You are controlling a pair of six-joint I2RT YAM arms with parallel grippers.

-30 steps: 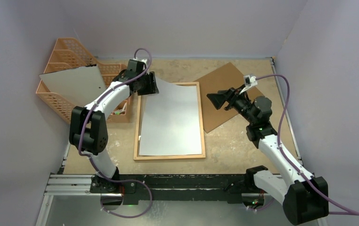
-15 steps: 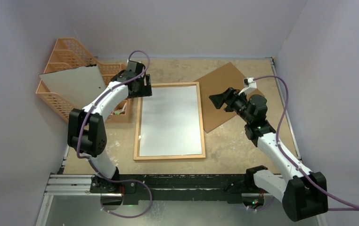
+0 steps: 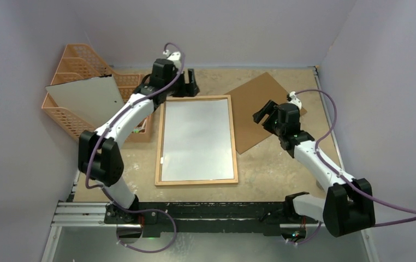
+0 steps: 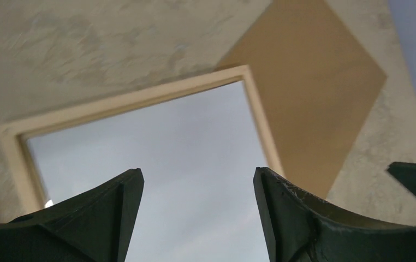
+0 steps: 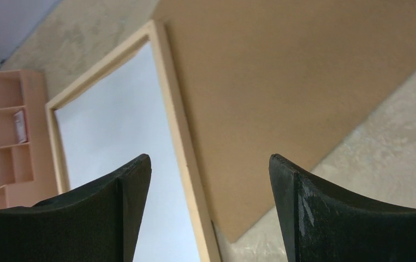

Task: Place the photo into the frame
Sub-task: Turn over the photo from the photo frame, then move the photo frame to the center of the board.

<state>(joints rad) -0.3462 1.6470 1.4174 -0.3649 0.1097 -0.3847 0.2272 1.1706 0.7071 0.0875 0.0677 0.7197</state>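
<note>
White-backed paper photo (image 3: 197, 139) flat inside thin light-wood frame (image 3: 196, 181), just beneath wide-open left claw (image 3: 189, 83), brown hardboard panel (image 3: 260, 90) beneath wide-open right claw (image 3: 261, 113)

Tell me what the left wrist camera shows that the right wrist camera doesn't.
Only the left wrist view shows the left gripper, open, and one whole short side of the thin light-wood picture frame with both its corners. Only the right wrist view shows both fingers of the right gripper, also open, and the orange plastic organizer. Both show the frame, the white-backed paper photo lying inside it, the brown hardboard panel beside it and the mottled beige table.
</note>
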